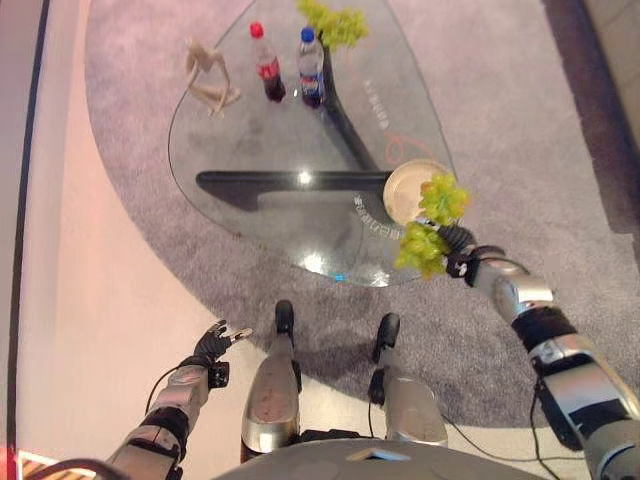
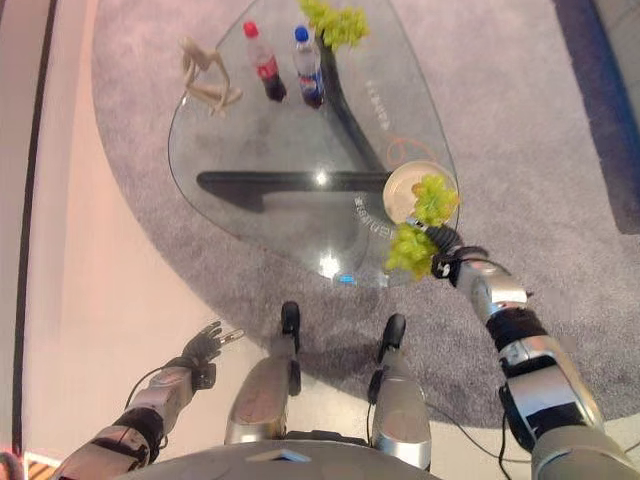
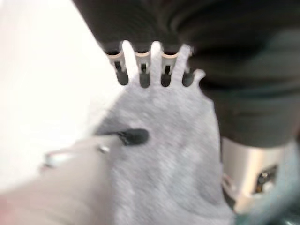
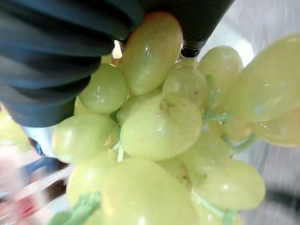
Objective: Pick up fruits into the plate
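Observation:
A bunch of green grapes (image 1: pixel 424 246) hangs over the near right edge of the glass table (image 1: pixel 270 150), with my right hand (image 1: pixel 462 256) shut on it. Part of the bunch (image 1: pixel 443 198) overlaps the near rim of the round cream plate (image 1: pixel 400 188). In the right wrist view the grapes (image 4: pixel 159 126) press close against the hand's dark cover. A second green bunch (image 1: pixel 335 22) lies at the table's far end. Down at the lower left, above the pale floor, my left hand (image 1: pixel 212 345) hangs open, its fingers (image 3: pixel 143 70) straight with nothing in them.
Two dark drink bottles, one red-capped (image 1: pixel 268 65) and one blue-capped (image 1: pixel 311 68), stand at the far middle of the table. A pale wooden figurine (image 1: pixel 208 75) stands to their left. The table rests on a grey carpet (image 1: pixel 520 120).

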Motion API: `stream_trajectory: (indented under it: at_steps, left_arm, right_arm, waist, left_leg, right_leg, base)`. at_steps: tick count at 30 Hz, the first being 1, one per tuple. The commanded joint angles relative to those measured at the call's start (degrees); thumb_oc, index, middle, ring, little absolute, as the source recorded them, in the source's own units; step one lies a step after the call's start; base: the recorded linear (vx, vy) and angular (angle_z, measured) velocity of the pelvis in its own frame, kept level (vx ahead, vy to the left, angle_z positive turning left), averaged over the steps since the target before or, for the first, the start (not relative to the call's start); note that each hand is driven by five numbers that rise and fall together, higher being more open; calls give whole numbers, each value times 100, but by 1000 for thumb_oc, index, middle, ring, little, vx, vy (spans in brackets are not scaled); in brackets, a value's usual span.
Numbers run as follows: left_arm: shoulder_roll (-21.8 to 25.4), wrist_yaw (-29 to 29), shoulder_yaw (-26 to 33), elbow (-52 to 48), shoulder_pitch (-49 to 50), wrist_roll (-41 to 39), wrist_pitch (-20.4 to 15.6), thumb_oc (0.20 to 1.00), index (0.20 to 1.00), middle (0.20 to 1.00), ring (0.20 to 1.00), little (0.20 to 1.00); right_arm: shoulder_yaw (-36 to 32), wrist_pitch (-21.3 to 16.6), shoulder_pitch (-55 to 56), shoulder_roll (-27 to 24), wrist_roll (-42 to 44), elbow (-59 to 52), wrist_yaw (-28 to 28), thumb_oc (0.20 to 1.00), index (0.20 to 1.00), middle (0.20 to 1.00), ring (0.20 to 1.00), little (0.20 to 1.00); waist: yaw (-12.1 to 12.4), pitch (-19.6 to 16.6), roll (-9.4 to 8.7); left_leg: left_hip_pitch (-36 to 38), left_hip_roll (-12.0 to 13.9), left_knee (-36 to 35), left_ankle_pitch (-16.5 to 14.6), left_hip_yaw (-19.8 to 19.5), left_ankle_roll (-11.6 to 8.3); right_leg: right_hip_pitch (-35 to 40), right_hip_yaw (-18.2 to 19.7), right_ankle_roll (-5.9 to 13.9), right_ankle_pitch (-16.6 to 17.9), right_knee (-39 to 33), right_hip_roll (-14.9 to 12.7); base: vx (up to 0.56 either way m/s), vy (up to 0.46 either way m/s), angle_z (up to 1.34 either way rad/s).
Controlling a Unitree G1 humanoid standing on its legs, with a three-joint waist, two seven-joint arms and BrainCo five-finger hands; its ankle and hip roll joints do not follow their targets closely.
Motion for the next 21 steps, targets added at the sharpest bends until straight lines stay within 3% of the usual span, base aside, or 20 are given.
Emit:
stream_trajectory:
  at_steps: [1,3,10,14,21]
  left_arm:
    - [218,314,-21,273,-188,432,-143,1000,1000,1000,1000,1000]
    - [268,337,-81,251,-182,457,-176,1000,1000,1000,1000,1000]
    - [442,418,-330,-9,-81,387,-321,1000,1000,1000,1000,1000]
    - [538,483,-551,-289,40,324,-371,1000,1000,1000,1000,1000]
    - [645,536,-798,-558,187,187,-430,1000,1000,1000,1000,1000]
  right_arm:
    - [36,-403,-897,-443,-919,189,-316,200,200,200,200,200]
    - [171,-492,-1163,-599,-1175,475,-400,200,200,200,200,200]
    - [909,-266,-2126,-1099,-2708,1173,-1098,200,200,200,200,200]
    - [1644,-94,-2791,-1436,-4403,1540,-1750,200,200,200,200,200]
    - [2214,832,-3202,-1598,-5232,1805,-2254,200,200,200,200,200]
  waist:
    - [181,152,-228]
    - [237,177,-220]
    - [412,177,-145]
    - [525,177,-16]
    - [581,177,177]
  left_leg:
    - [-640,-569,767,-813,-160,216]
    - [-807,-588,832,-815,-198,237]
    - [-1658,-673,1087,-788,-303,312]
    - [-2205,-761,1278,-752,-376,384]
    - [-2686,-924,1581,-928,-468,441]
  right_leg:
    - [-412,-236,-60,-866,1147,-134]
    - [-581,-267,-49,-857,1228,-126]
    - [-1483,-464,-38,-864,1621,-126]
    - [-2049,-598,-67,-889,1912,-189]
    - [-2602,-498,-53,-1165,2362,-250]
  base:
    - [-63,-93,15]
    - [-38,-55,15]
    - [-15,-42,9]
    - [5,-16,10]
    - [56,-27,8]
